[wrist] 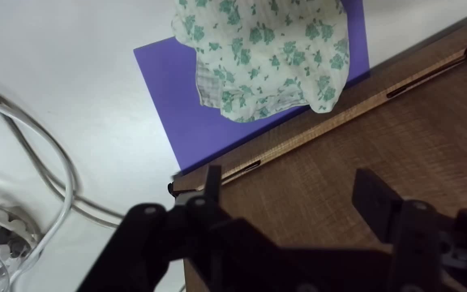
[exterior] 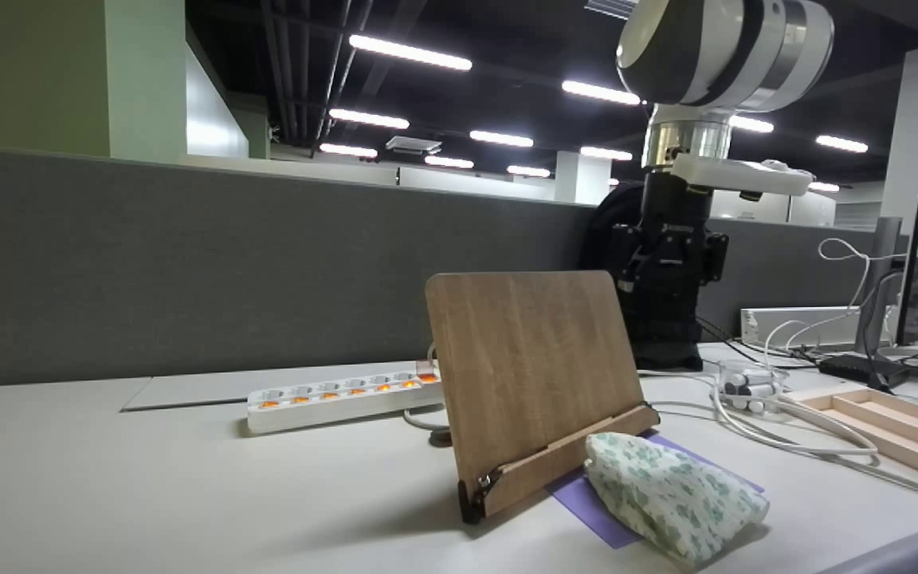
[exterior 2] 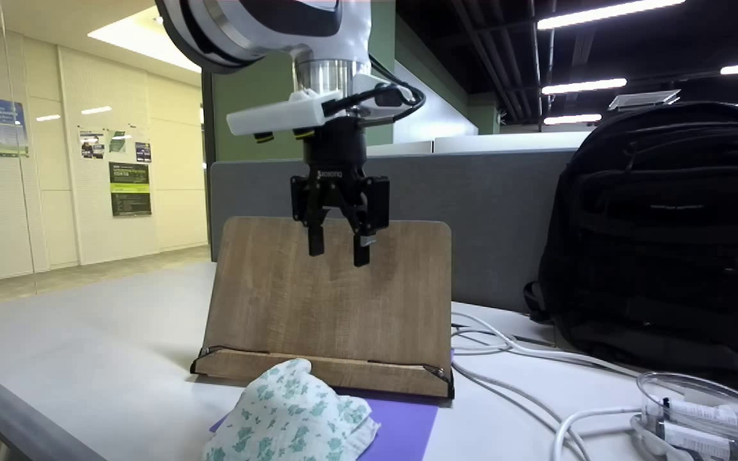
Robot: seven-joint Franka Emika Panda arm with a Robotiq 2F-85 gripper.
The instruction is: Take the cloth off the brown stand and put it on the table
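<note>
In an exterior view my end effector (exterior 2: 339, 251) hangs upright, pointing down, fingers (exterior 2: 316, 242) well apart w/ a clear gap btwn, nothing in hold. Tips show against the board of the brown stand (exterior 2: 318, 304); can't tell how close they are to it. Cloth (exterior 2: 298, 416) is down in front of the ledge, bunched, partly on the purple sheet (exterior 2: 401, 426) on the bench (exterior 2: 106, 326). Black backpack (exterior 2: 664, 256) off to the side. In an exterior view the white pwr strip (exterior: 339, 406) is on the bench; I'm beyond the stand's top corner, tips too dark to make out; cloth lies just beside the ledge, part over the sheet, part out past it. Wrist view: my 2 fingers are blurry but wide apart, board visible btwn them, no obj gripped; can't tell if that's max spread. Cloth is well apart from them, a corner overlapping the ledge in this view; touching or not, can't tell.
</note>
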